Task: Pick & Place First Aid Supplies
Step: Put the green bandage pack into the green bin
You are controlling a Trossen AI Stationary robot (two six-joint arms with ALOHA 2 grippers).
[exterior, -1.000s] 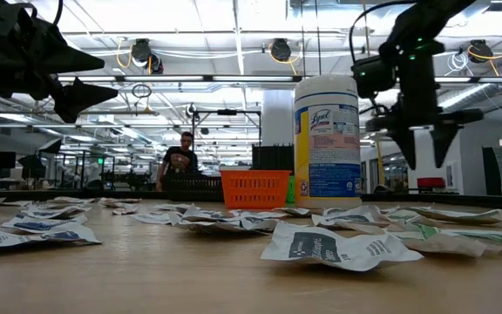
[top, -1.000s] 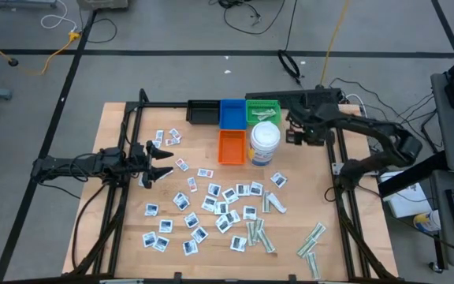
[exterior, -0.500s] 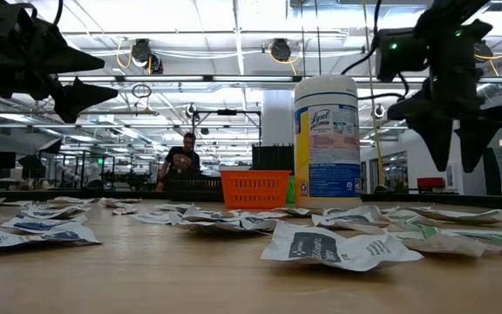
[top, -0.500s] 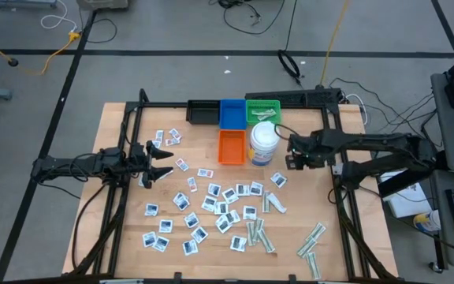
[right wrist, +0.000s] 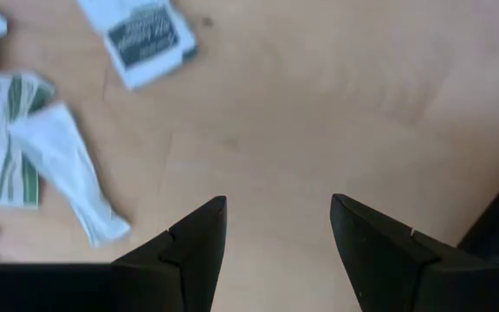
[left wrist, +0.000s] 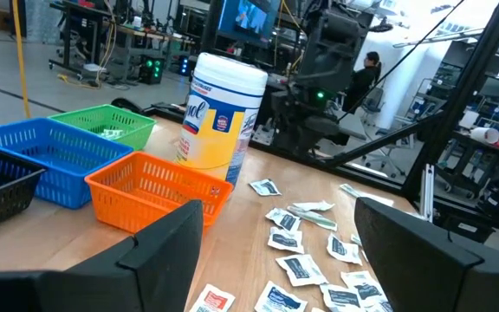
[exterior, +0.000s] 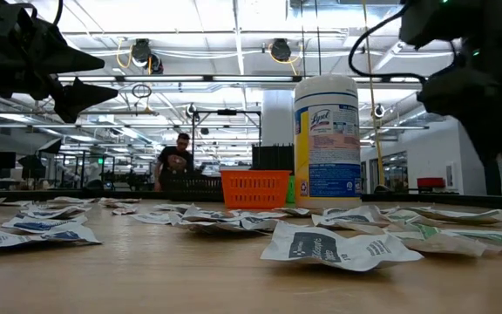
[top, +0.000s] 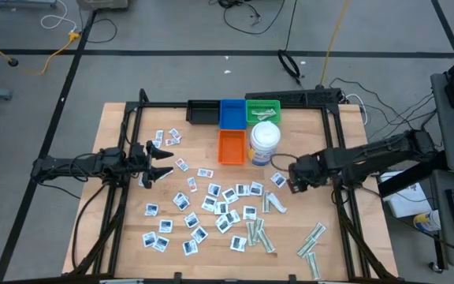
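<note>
I had the right gripper [top: 294,183] hanging over the worktop [top: 117,229], its fingers [right wrist: 189,247] spread apart and holding nothing. Under it the wrist view showed mostly bare wood. One white packet [right wrist: 137,35] with dark print lay a little way off, and some wrapped strips [right wrist: 37,165] lay near it. In the high view that packet [top: 278,180] sat just beside the gripper, on the side toward the wipes tub [top: 264,143]. Most of the first aid supplies [top: 211,207] lay spread flat in the middle of the worktop, with more strips [top: 312,241] near the front right corner. To do this step well, I thought I should slide the gripper on toward the front right corner until a strip sat right between the two fingers, then go down slowly. The strips were thin and flat (hard to get under), so I judged I would need to press close to the wood and pinch one edge, not two strips at once. The baskets [top: 232,118] waited at the back for the drop. The left gripper [top: 158,162] waited over the left side, fingers spread wide too.
</note>
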